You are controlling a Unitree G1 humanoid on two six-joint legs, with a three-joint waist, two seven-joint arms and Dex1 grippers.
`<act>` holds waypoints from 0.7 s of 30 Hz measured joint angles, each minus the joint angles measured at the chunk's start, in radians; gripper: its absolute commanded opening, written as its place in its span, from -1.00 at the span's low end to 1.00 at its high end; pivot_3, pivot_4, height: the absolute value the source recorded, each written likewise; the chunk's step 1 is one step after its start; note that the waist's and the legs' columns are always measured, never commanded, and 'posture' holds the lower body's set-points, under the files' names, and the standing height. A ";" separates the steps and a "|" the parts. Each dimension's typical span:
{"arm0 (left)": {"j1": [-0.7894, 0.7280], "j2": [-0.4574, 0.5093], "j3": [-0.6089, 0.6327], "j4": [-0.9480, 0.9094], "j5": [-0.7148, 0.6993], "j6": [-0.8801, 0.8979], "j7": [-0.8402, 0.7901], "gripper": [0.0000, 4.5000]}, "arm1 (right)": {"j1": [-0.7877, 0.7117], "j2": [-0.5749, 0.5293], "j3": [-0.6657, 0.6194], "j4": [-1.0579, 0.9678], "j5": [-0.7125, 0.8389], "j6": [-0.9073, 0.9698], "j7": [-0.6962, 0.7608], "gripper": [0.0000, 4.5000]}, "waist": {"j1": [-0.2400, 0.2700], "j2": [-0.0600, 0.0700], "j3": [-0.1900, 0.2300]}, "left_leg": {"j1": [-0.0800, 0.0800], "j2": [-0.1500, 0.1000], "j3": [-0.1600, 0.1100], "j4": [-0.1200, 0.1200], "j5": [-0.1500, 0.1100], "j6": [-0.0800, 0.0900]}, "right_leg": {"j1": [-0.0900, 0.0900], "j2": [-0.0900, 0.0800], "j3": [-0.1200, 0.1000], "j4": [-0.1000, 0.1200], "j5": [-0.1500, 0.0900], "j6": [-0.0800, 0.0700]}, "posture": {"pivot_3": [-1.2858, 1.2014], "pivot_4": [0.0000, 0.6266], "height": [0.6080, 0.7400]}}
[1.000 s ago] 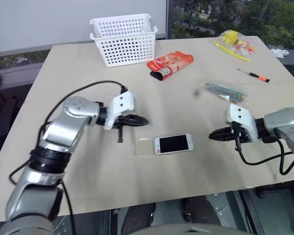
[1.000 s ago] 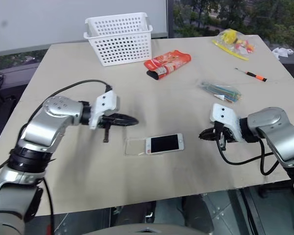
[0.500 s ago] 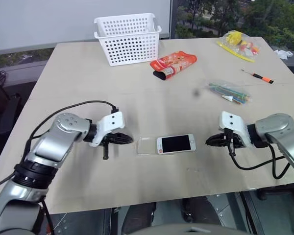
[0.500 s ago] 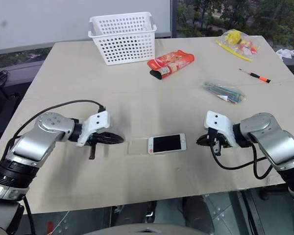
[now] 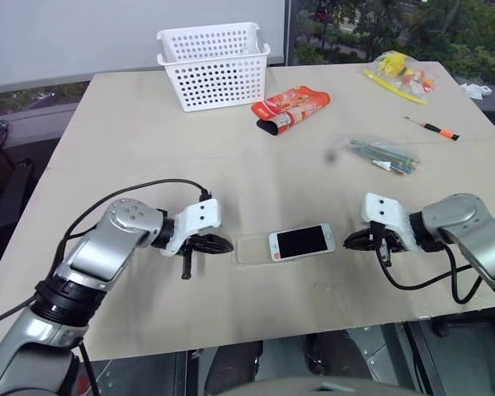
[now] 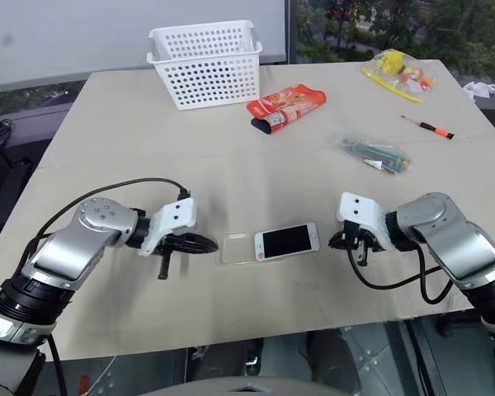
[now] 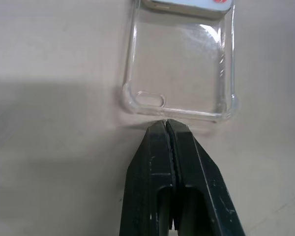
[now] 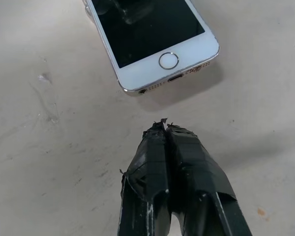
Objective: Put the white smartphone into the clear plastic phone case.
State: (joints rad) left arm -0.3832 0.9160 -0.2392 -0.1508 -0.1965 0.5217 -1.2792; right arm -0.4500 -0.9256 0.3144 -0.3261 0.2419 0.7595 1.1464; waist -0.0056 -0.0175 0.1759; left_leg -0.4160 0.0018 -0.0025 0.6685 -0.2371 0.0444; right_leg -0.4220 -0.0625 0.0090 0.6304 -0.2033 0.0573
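Flanking the white smartphone [image 5: 301,242] and clear plastic phone case [image 5: 252,250] at lower centre of the table [image 5: 148,132], left tool [image 7: 166,124] and right tool [image 8: 163,126] stay clenched, empty, likely to push phone into case.

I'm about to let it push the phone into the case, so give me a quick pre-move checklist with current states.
1. White smartphone with black screen lying flat, screen up: ok.
2. Phone's end overlaps the clear plastic phone case: ok.
3. Phone fully seated in the case: not ok.
4. Left tool shut, tip at the case's free end: ok.
5. Right tool shut, aimed at the phone's home-button end, gap remains: ok.
6. Case lip raised enough: cannot tell.
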 measured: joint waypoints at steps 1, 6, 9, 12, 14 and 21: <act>0.000 0.003 0.000 0.000 0.000 0.000 -0.001 -1.00 | 0.000 0.000 0.000 0.000 0.000 0.000 0.000 -0.98 | -0.001 0.000 0.000 | 0.000 0.000 0.000 0.000 0.000 0.000 | 0.000 0.000 0.000 0.000 0.000 0.000 | 0.03 -0.52 1.00; 0.008 0.016 0.000 0.000 -0.001 0.000 -0.004 -1.00 | -0.001 0.004 0.005 0.000 -0.005 0.002 -0.002 -0.98 | -0.003 0.000 0.000 | 0.000 0.000 0.000 0.000 0.000 0.000 | 0.000 0.000 0.000 0.000 0.000 0.000 | 0.03 -0.52 1.00; 0.007 -0.023 -0.004 -0.003 -0.002 0.000 0.008 -1.00 | -0.016 0.034 0.035 -0.001 -0.015 0.007 -0.019 -0.98 | -0.003 0.000 0.000 | 0.000 0.000 0.000 0.000 0.000 0.000 | 0.000 0.000 0.000 0.000 0.000 0.000 | 0.03 -0.52 1.00; 0.007 -0.054 -0.012 -0.018 -0.002 0.006 0.020 -1.00 | -0.040 0.042 0.055 -0.005 -0.035 0.009 -0.027 -0.98 | -0.002 0.000 0.000 | 0.000 0.000 0.000 0.000 0.000 0.000 | 0.000 0.000 0.000 0.000 0.000 0.000 | 0.03 -0.52 1.00; 0.006 -0.071 -0.024 -0.032 -0.002 0.017 0.029 -1.00 | -0.060 0.057 0.067 -0.011 -0.041 0.021 -0.036 -0.98 | -0.003 0.000 0.000 | 0.000 0.000 0.000 0.000 0.000 0.000 | 0.000 0.000 0.000 0.000 0.001 0.001 | 0.03 -0.52 1.00; -0.006 -0.139 -0.040 -0.047 -0.003 0.052 0.078 -1.00 | -0.119 0.087 0.131 -0.067 -0.051 0.049 -0.032 -0.98 | -0.001 0.000 0.000 | 0.000 0.000 -0.001 0.000 0.000 0.000 | 0.000 0.000 0.000 0.001 0.001 0.002 | 0.03 -0.52 1.00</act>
State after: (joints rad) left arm -0.3888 0.7774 -0.2795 -0.1974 -0.1991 0.5740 -1.2014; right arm -0.5686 -0.8388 0.4450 -0.3928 0.1911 0.8084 1.1145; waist -0.0067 -0.0175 0.1758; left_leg -0.4158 0.0017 -0.0035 0.6689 -0.2371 0.0444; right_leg -0.4219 -0.0621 0.0086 0.6317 -0.2019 0.0595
